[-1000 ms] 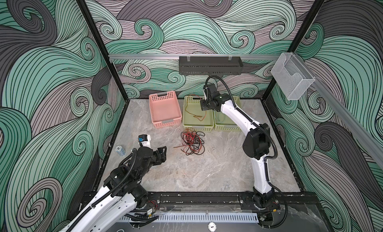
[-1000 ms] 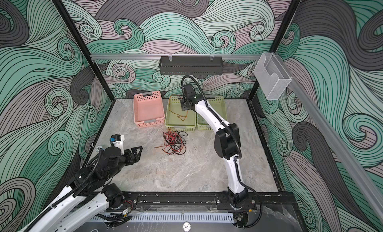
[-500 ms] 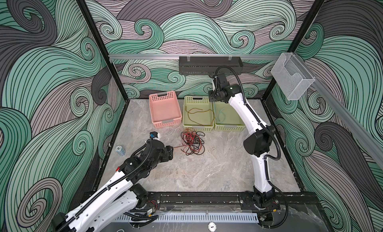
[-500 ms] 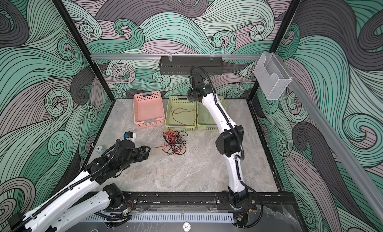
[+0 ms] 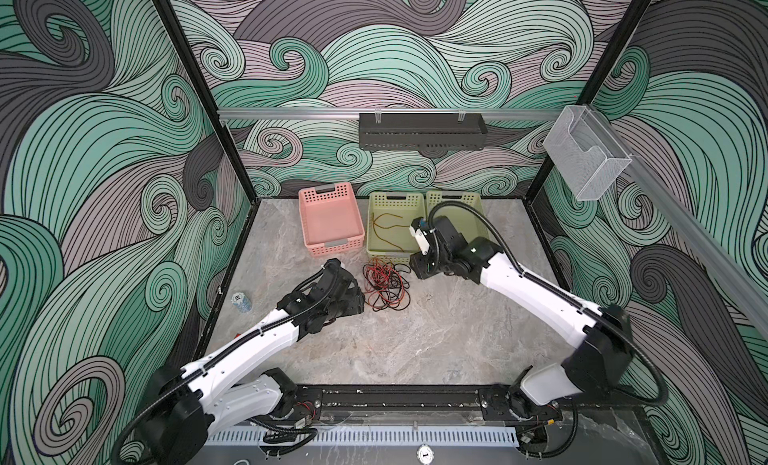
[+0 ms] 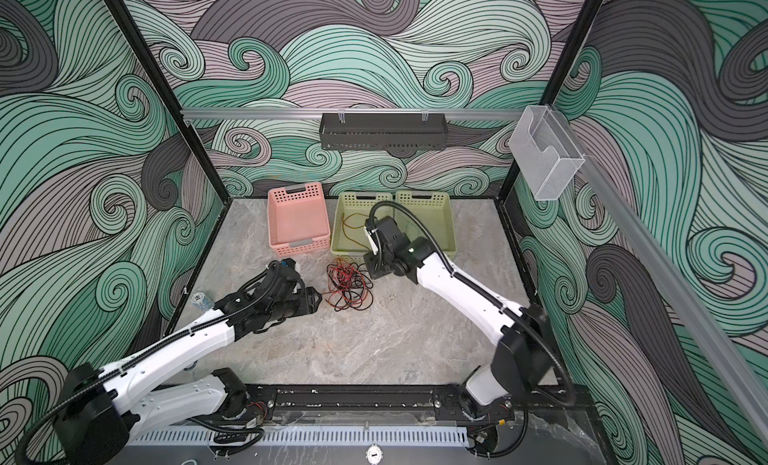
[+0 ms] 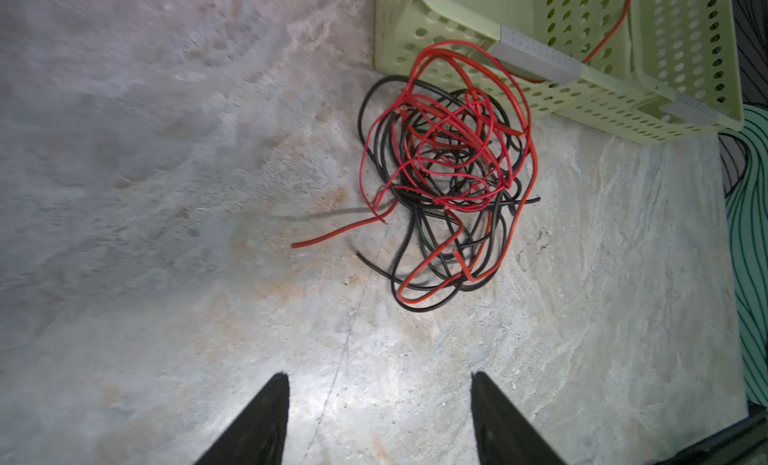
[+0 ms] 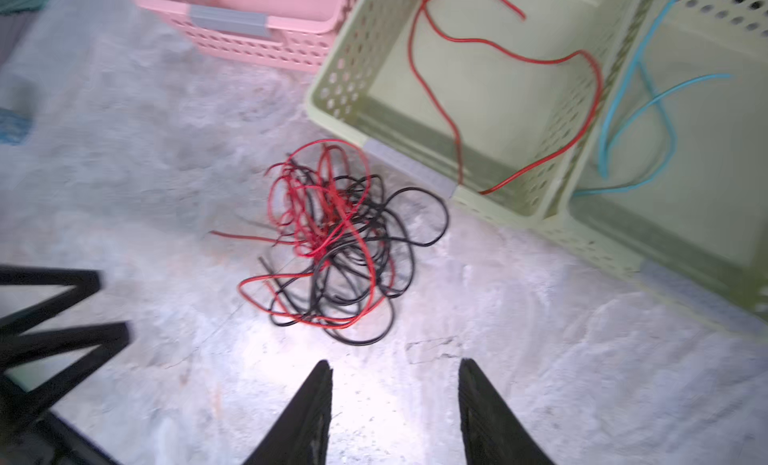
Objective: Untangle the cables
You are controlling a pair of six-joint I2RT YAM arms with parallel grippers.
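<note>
A tangle of red and black cables (image 5: 386,286) (image 6: 348,286) lies on the marble floor just in front of the green baskets. It also shows in the left wrist view (image 7: 449,172) and the right wrist view (image 8: 336,242). One loose red cable (image 8: 498,88) (image 5: 388,230) lies in the left green basket. A teal cable (image 8: 640,109) lies in the right one. My left gripper (image 5: 358,298) (image 7: 378,375) sits at the tangle's left edge, open and empty. My right gripper (image 5: 417,269) (image 8: 395,363) hangs at the tangle's right edge, open and empty.
A pink basket (image 5: 328,188) stands left of the two green baskets (image 5: 397,199) (image 5: 455,194) at the back. A small blue-patterned object (image 5: 241,303) lies near the left wall. A black shelf (image 5: 422,130) and a clear holder (image 5: 586,159) hang on the walls.
My left arm has reached in from the left to the tangle. My right arm has swung from the baskets and back wall down beside the tangle. Both jaws have narrowed somewhat.
</note>
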